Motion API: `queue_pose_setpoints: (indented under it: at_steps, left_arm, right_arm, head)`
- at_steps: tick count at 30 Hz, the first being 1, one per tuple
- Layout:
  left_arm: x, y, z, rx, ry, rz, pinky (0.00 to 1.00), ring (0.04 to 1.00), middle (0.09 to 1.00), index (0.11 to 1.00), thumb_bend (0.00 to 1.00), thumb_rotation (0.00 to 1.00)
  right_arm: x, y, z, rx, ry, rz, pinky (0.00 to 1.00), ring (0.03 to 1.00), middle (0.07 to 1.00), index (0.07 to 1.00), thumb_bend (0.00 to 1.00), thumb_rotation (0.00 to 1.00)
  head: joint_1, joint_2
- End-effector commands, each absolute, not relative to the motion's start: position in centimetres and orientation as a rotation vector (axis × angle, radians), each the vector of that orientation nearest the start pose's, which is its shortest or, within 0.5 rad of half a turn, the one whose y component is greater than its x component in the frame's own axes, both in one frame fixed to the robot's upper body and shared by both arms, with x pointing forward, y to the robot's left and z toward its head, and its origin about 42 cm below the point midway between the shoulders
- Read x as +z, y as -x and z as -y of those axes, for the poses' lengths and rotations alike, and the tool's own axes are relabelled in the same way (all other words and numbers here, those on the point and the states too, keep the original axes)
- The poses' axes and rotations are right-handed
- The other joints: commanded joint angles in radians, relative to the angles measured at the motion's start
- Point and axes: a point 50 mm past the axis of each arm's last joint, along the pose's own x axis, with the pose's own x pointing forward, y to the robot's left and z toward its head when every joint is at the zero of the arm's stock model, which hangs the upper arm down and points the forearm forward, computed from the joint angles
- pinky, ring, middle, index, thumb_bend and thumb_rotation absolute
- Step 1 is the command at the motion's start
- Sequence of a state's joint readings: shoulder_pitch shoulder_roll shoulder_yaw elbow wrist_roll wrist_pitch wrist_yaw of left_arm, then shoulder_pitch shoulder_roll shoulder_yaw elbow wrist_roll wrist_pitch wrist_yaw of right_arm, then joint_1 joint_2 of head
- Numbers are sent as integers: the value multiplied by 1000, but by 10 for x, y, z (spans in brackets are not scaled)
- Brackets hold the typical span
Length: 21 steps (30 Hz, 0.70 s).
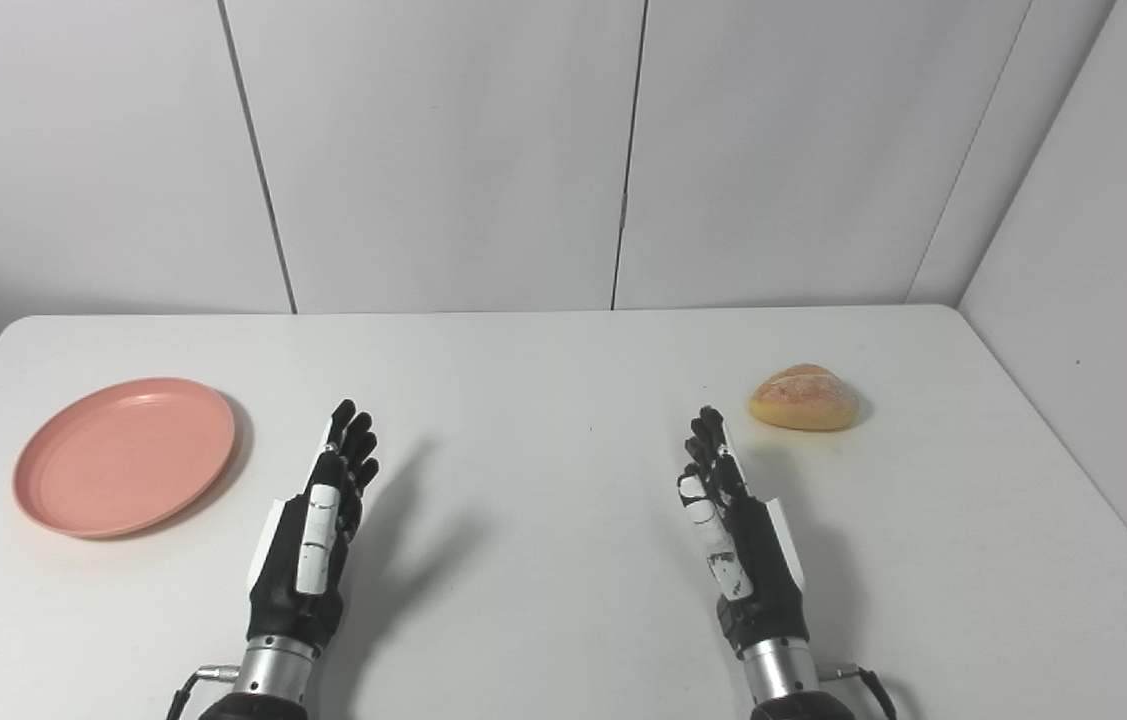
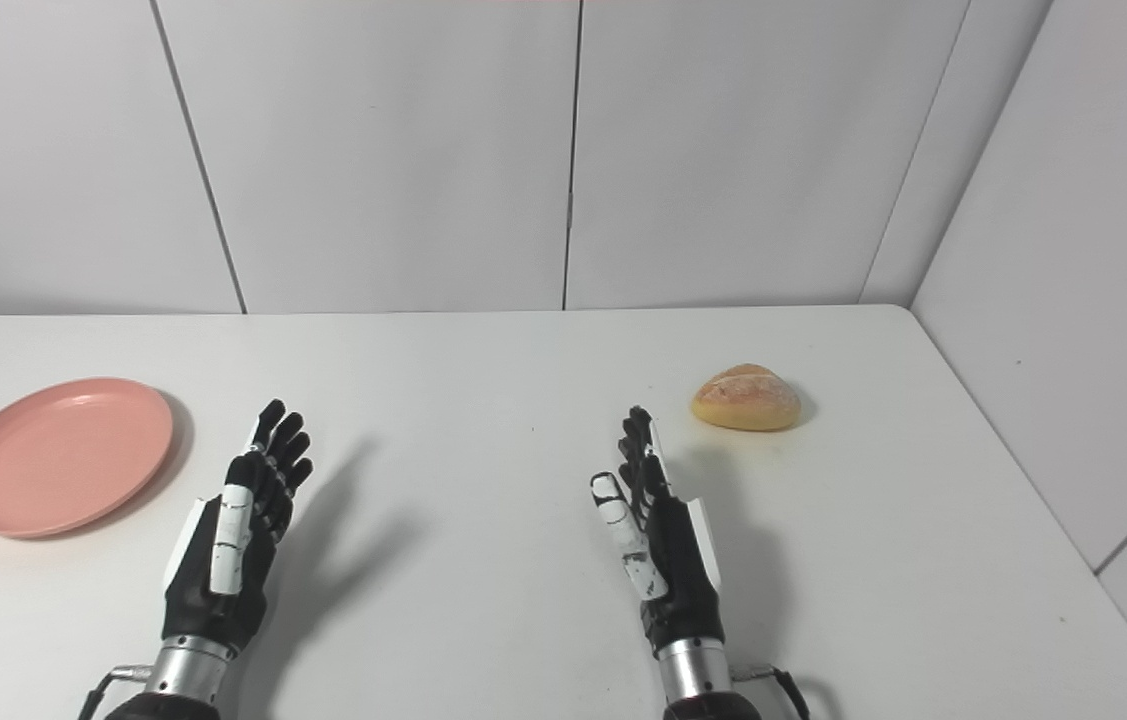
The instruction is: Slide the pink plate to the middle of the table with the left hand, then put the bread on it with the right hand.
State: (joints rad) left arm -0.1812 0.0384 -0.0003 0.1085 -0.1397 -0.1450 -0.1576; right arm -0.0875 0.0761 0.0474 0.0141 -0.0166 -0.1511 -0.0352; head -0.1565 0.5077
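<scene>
Nothing is moved yet: pink plate [image 1: 124,455] sits at nine o'clock, bread [image 1: 805,398] at two. My left hand [image 1: 318,535] and right hand [image 1: 731,530] hover empty, fingers straight and apart. I judge a shallow rim could slip under my push, or the plate overshoot centre.

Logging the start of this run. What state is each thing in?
Plate: empty, at the table's left side, untouched.
Bread: on the table at the right, not on the plate, untouched.
Left robot hand: open, holding nothing.
Right robot hand: open, holding nothing.
</scene>
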Motion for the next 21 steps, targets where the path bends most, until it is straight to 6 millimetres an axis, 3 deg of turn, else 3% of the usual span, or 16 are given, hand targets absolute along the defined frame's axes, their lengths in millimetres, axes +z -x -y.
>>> queue_pose_setpoints:
  at_steps: [1,11,21]
  left_arm:
    - [141,-345,-198,-202,93,271,1000,1000,1000,1000,674,1000]
    - [135,-345,-195,-206,63,275,1000,1000,1000,1000,685,1000]
    - [137,-342,-196,-231,32,261,1000,1000,1000,1000,651,1000]
  right_arm:
    - [144,-313,165,40,-82,274,1000,1000,1000,1000,660,878]
    - [139,-314,174,53,-98,258,1000,1000,1000,1000,667,870]
    - [137,-308,179,53,-71,252,1000,1000,1000,1000,668,882]
  head:
    - [7,3]
    - [27,-12]
    - [21,8]
